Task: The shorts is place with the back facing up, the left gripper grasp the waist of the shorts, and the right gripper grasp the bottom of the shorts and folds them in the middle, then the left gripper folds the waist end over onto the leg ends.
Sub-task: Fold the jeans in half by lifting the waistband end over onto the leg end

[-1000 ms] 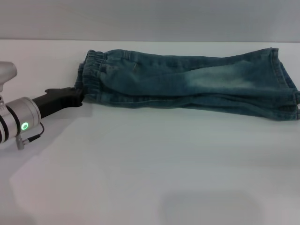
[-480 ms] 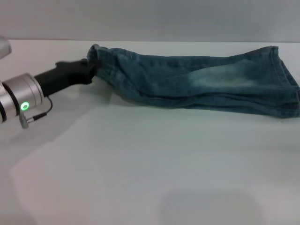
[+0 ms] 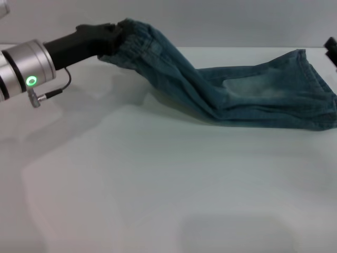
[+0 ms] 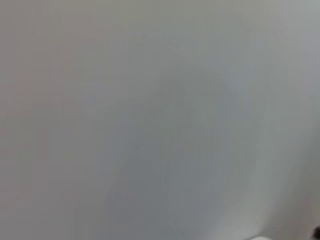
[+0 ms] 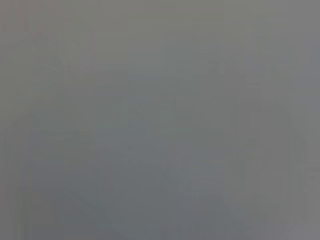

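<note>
The blue denim shorts (image 3: 247, 97) lie folded lengthwise on the white table (image 3: 168, 190) in the head view. Their gathered waist (image 3: 138, 39) is lifted off the table at the upper left, held by my left gripper (image 3: 117, 36), which is shut on it. From there the fabric slopes down to the right. The leg ends (image 3: 316, 87) rest flat at the far right. A small black part of my right gripper (image 3: 331, 50) shows at the right edge, above the hems and apart from them. Both wrist views show only blank grey.
The left arm's silver wrist with its green ring light (image 3: 31, 80) and a dangling cable reaches in from the left edge. Bare white table spreads in front of the shorts toward me.
My left gripper has risen and moved right with the waist, peeling that end off the table. The leg ends stayed put. A bit of the right gripper has come into view.
</note>
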Tool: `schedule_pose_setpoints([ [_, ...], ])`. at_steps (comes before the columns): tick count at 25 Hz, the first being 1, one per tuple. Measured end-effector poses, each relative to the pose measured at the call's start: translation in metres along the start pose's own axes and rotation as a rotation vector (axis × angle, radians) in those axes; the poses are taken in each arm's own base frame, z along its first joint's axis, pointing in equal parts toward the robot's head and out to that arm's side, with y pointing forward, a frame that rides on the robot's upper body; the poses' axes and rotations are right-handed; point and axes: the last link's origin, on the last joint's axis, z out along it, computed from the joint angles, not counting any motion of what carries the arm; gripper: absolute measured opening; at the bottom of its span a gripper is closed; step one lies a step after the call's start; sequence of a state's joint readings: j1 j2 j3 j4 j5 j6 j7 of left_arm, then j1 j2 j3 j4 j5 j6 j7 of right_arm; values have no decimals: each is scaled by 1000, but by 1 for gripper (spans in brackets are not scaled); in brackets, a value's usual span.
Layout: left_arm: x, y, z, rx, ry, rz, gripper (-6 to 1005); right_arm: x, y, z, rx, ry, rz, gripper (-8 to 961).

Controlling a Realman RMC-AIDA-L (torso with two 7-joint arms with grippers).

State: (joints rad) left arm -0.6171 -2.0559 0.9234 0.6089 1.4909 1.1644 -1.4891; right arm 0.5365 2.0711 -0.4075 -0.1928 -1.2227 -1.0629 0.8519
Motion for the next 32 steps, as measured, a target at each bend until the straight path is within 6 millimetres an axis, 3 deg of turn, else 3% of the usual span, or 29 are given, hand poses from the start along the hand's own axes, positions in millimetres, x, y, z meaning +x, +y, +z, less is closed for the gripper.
schedule_pose_setpoints([
  [14,44,23,13,-147,63,31,24,23,29,29,-47,164,-25,651],
  [21,55,29,19,-182,80,44,23,37,65,42,-155,242,-34,651],
  [32,67,34,25,-202,94,80,24,63,111,44,-296,362,-23,651],
])
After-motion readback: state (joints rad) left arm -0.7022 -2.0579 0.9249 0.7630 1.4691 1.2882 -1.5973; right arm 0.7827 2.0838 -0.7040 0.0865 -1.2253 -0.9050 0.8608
